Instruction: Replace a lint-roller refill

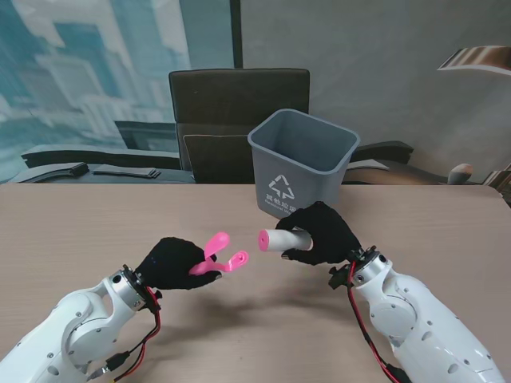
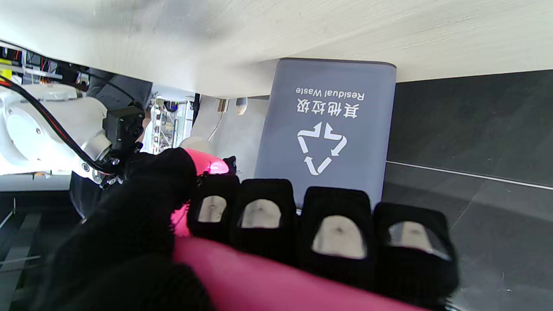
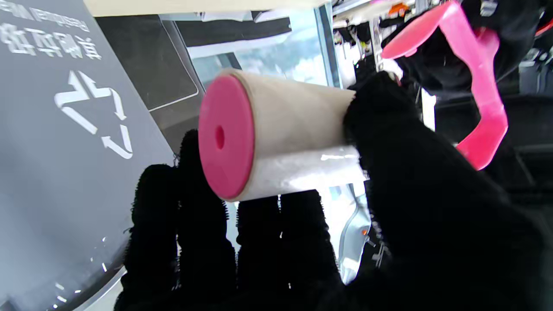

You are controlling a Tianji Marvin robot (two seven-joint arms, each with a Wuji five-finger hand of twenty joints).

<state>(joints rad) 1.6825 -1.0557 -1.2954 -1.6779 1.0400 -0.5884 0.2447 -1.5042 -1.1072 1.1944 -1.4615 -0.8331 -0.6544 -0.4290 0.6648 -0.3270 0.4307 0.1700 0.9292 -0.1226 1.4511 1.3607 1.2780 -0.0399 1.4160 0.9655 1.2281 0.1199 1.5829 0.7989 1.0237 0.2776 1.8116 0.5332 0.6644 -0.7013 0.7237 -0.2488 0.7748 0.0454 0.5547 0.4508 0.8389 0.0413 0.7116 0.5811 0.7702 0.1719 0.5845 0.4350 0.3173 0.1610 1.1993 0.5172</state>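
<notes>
Right now the fingers [image 3: 203,242] of the right hand [image 1: 323,234] are wrapped around a lint-roller refill [image 1: 281,238], with the thumb pressed on its far side, so the roll is clamped in the black glove. The roll is a pale paper cylinder with a pink end cap [image 3: 225,137] that has a small hole at its centre; in the stand's view that cap points toward nine o'clock, at the other hand. The roll is held up off the table [image 1: 80,231].

The left hand [image 1: 177,263] sits just across a small gap, at about eight o'clock from the roll. Its fingers [image 2: 337,229] are curled tight over a pink handle [image 1: 217,257], thumb folded across from the other side. The bare pink frame sticks out of the fist toward two o'clock and forks into two flat prongs, the tips near the roll's cap but not touching it.

Behind the right hand, at roughly twelve o'clock from it, a grey waste bin [image 1: 302,163] stands upright on the table, marked with a white recycling triangle and the words "Residual Waste". Beyond the table's far edge, at eleven o'clock from the bin, is a dark office chair [image 1: 231,104].
</notes>
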